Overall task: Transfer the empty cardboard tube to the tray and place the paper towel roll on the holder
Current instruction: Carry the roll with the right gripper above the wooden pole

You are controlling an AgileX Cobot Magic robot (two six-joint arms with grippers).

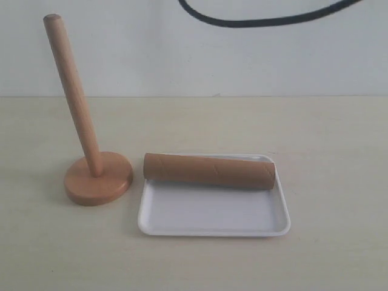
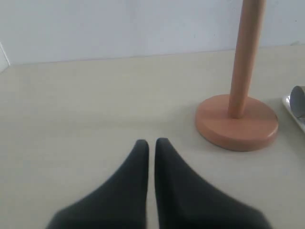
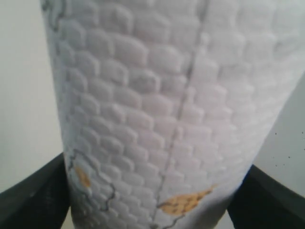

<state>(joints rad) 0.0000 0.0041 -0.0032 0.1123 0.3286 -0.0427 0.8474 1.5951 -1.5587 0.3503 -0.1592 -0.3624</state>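
The brown cardboard tube (image 1: 209, 170) lies across the far part of the white tray (image 1: 212, 218). To the tray's left stands the wooden holder (image 1: 98, 177) with its bare post (image 1: 73, 94) leaning slightly; the holder (image 2: 237, 121) also shows in the left wrist view, with the tube's end (image 2: 298, 101) at the frame edge. My left gripper (image 2: 151, 143) is shut with nothing in it, low over the table short of the holder. The paper towel roll (image 3: 167, 109) fills the right wrist view, my right gripper (image 3: 152, 191) shut on it. Neither gripper appears in the exterior view.
A black cable (image 1: 267, 17) loops across the white wall behind the table. The beige table (image 1: 327, 133) stretches to the right of the tray and in front of it.
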